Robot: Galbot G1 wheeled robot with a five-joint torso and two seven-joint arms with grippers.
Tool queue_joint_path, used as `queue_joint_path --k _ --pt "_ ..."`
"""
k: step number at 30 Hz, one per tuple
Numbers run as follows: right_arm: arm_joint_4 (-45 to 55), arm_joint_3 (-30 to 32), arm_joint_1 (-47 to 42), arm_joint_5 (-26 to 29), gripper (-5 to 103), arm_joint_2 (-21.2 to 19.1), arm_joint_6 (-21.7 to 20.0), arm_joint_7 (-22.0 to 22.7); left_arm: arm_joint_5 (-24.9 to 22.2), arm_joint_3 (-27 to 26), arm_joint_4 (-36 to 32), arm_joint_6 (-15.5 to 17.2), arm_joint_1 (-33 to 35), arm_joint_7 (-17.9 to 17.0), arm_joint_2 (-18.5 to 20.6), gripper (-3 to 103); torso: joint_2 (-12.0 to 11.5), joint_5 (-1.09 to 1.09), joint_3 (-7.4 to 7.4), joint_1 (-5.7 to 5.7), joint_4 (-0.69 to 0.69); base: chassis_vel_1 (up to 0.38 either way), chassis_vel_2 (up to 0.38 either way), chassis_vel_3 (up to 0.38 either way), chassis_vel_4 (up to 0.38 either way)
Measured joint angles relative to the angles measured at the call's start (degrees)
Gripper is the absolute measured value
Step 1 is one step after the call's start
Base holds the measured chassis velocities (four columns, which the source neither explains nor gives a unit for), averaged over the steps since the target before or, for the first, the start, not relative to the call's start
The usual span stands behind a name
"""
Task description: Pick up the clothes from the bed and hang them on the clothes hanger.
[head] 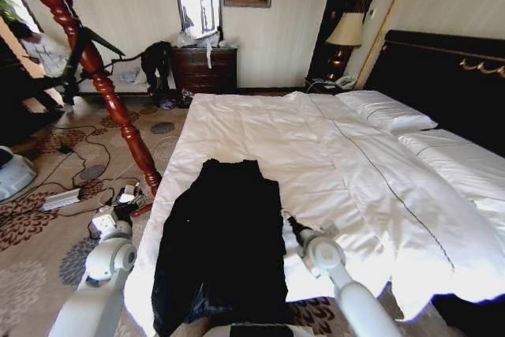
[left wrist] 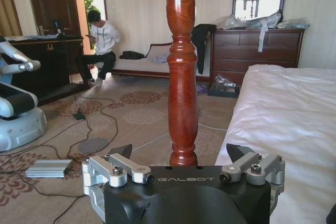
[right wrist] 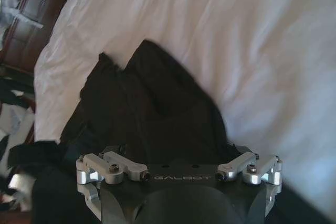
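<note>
While the black coat (head: 221, 242) is lying flat on the near corner of the bed (head: 331, 147), at about 6 o'clock in the head view with its collar end toward 12, neither arm is touching it yet. The right gripper (head: 293, 228) is hovering just beside the coat's edge at roughly 4 o'clock; in its wrist view the jaws are standing wide open over the dark cloth with nothing between them. The left gripper (head: 110, 215) is hanging off the bed's foot at about 8 o'clock, also spread open and empty, looking straight at the pole of the wooden coat stand (head: 95, 61).

Judging from this, the step in hand is the first grasp. It would go best by taking the coat near the collar or a shoulder, pinching a good fold of cloth, not a single thin layer, so the weight is hanging below the grip and a loop is left free for a peg.

Room is looking fair: the duvet is bare toward 1 and 2 o'clock, but the coat's lower end is drooping over the bed's near side and could slide off. The stand is leaning across the picture from 11 toward 8 o'clock, close to the left arm, and cables (head: 75, 167) are trailing over the carpet near its foot.
</note>
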Motion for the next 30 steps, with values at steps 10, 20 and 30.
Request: queue_joint_path --k 10,20,30 --pt "-4.1 -5.8 2.5 -3.5 100 4.8 1.0 -5.6 0.1 -1.4 -0.9 -0.2 1.7 0.0 0.3 100 0.0 0.0 0.01 0.0 -0.01 0.0 0.0 0.0 0.0" --pt "-8.8 -12.6 2.8 -14.8 100 4.4 1.5 -14.9 0.5 -1.0 -1.2 -0.2 1.7 0.0 -0.4 100 0.0 0.02 0.01 0.0 -0.01 0.0 0.0 0.0 0.0" --pt "-7.2 -11.5 0.0 -17.7 100 2.5 0.7 -13.4 0.6 -1.1 -1.2 -0.2 1.7 0.0 -0.5 100 0.0 0.02 0.01 0.01 0.0 0.0 0.0 0.0 0.0"
